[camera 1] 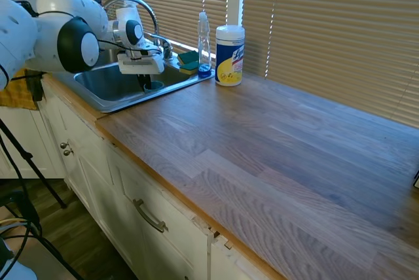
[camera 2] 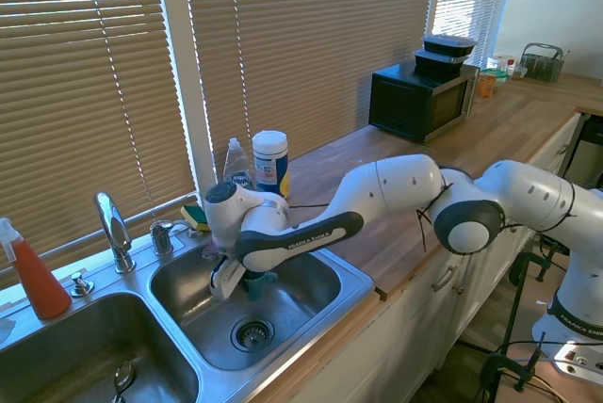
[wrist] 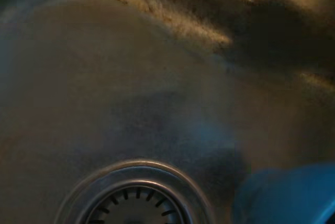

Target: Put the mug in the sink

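**Inspector:** Where is the mug [camera 2: 256, 282]?

**Assistant:** Low inside the right basin of the sink [camera 2: 350, 281], beside the drain [camera 2: 252, 332]. Whether its base touches the steel, I cannot tell. The wrist view shows the blue mug to the right of the drain ring.

**Inspector:** And the gripper [camera 2: 229, 281]?

**Assistant:** It appears clenched on the mug, fingers down inside the basin.

**Inspector:** Risks?

**Assistant:** In my judgement, letting go while the mug hangs above the floor could tip it or knock it on the steel. Lifting out carelessly might catch the handle. The faucet [camera 1: 136, 4] stands close by the wrist.
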Robot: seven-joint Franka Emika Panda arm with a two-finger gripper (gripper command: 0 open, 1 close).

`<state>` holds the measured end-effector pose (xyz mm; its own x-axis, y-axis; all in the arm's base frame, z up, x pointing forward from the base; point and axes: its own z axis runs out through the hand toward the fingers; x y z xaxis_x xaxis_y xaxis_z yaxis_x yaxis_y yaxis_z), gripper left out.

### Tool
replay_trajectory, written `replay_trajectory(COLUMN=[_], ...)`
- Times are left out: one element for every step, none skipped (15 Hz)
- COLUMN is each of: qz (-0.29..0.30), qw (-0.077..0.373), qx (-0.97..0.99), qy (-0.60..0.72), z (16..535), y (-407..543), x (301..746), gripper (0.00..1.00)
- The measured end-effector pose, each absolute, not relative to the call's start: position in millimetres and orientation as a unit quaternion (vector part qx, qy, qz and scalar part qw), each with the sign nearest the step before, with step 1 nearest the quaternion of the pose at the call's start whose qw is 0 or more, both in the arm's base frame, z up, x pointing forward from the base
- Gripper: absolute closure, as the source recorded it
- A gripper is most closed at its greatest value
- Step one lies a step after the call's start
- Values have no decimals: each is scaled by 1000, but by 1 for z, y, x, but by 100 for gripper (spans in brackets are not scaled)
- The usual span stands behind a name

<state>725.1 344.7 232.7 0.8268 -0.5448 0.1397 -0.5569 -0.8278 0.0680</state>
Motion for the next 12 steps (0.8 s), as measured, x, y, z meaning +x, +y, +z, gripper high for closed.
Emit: replay_trajectory(qz=[55,53,50,47,45,43,42,41,38,37,35,34], qw=[58,62,66,68,71,75,78,80,83,85,88,90], qx=[955,956,957,959,961,962,963,963,963,964,964,964], qy=[-285,-281,-277,-270,-264,-259,-256,-254,-253,-251,-249,-247], z=[226,221,217,214,212,211,211,212,211,210,208,207], y=[342,340,339,337,336,334,333,332,332,333,332,333], x=[727,729,730,730,730,731,731,731,730,729,728,728], gripper=[100,100,100,100,0,0,0,0,0,0,0,0])
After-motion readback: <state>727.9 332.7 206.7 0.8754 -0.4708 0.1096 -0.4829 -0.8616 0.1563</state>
